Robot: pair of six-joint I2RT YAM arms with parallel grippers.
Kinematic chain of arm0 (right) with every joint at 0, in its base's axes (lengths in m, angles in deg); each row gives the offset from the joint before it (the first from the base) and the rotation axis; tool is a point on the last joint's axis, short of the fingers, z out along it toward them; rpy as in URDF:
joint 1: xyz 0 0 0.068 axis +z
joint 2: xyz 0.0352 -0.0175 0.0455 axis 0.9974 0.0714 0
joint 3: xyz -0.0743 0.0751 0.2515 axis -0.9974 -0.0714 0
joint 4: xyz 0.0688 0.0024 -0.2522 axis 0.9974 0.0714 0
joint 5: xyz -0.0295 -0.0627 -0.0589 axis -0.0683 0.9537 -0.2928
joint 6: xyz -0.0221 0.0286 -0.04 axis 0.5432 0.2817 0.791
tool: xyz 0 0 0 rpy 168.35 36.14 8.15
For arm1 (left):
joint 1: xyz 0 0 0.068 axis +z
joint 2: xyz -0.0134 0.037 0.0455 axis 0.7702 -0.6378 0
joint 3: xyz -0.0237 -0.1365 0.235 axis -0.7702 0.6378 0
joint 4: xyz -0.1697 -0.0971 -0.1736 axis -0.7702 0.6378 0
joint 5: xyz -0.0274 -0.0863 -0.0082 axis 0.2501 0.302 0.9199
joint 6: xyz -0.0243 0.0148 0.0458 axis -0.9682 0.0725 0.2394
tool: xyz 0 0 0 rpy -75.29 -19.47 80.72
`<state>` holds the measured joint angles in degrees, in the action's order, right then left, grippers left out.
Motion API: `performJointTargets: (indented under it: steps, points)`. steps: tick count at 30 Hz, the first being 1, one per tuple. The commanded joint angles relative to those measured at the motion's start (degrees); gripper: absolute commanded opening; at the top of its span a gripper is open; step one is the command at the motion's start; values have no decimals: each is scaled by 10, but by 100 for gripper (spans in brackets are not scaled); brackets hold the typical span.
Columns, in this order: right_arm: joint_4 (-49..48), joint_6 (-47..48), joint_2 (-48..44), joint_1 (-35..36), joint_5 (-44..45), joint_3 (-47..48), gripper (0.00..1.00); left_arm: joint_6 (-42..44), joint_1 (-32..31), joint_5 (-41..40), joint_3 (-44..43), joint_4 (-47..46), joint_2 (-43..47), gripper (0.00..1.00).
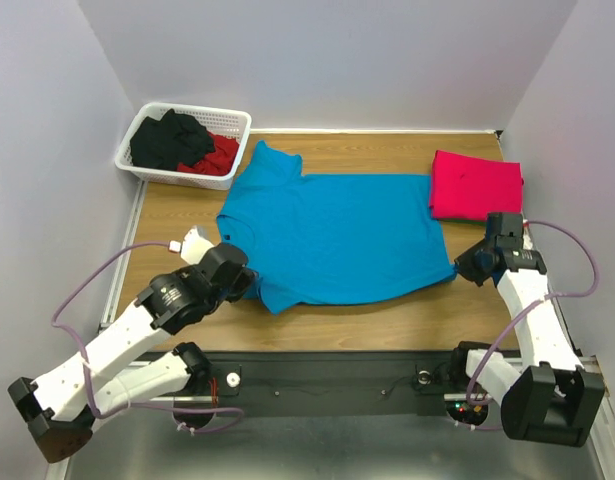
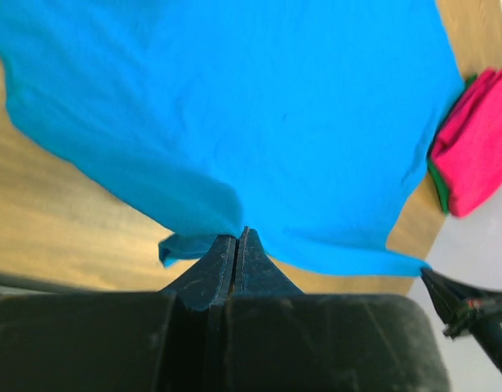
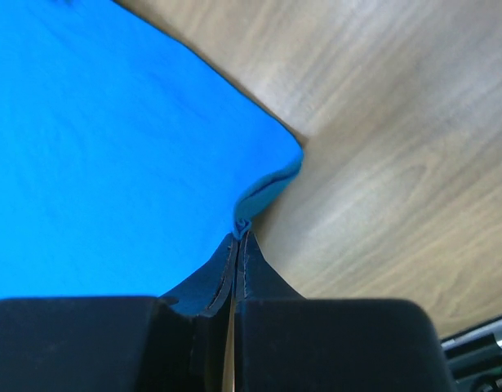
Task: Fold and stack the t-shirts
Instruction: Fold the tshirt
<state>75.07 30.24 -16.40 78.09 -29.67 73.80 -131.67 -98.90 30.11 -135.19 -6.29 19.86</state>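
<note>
**A:** Left gripper (image 2: 238, 238) looks pinched fully shut. It has a small bunch of the turquoise t-shirt (image 1: 337, 235) caught right at the tips, on the near edge at the sleeve end. Right gripper (image 3: 241, 233), same deal: jaws closed, with just a sliver of the near hem corner between them.

**B:** Yeah, and the rest of that shirt lies spread flat across the table (image 1: 167, 210) between the two arms, sleeve end toward the basket (image 1: 187, 106). The pinkish-red t-shirt (image 1: 475, 185) sits folded at the far right, right by the far hem corner. Touching or not, can't tell.

**A:** My worry is how tiny those bites are. If the arms lift or pull unevenly, I'd guess the cloth slips out on one side and the fold goes crooked.

**B:** The loose middle could also sag, drag on the wood and bunch up. And a wide swing might nudge the red one out of shape.
</note>
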Motion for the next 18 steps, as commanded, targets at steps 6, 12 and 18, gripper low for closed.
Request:
performJointTargets:
  steps: [6,12,18]
  points:
    - [-88,13,53,0,17,51,0,141,118,10,-33,-109,-96,0]
    - [-131,11,110,0,17,59,0,217,198,33,-34,-189,-126,0]
    - [-164,1,143,0,8,73,1,279,236,65,-56,-243,-180,0]
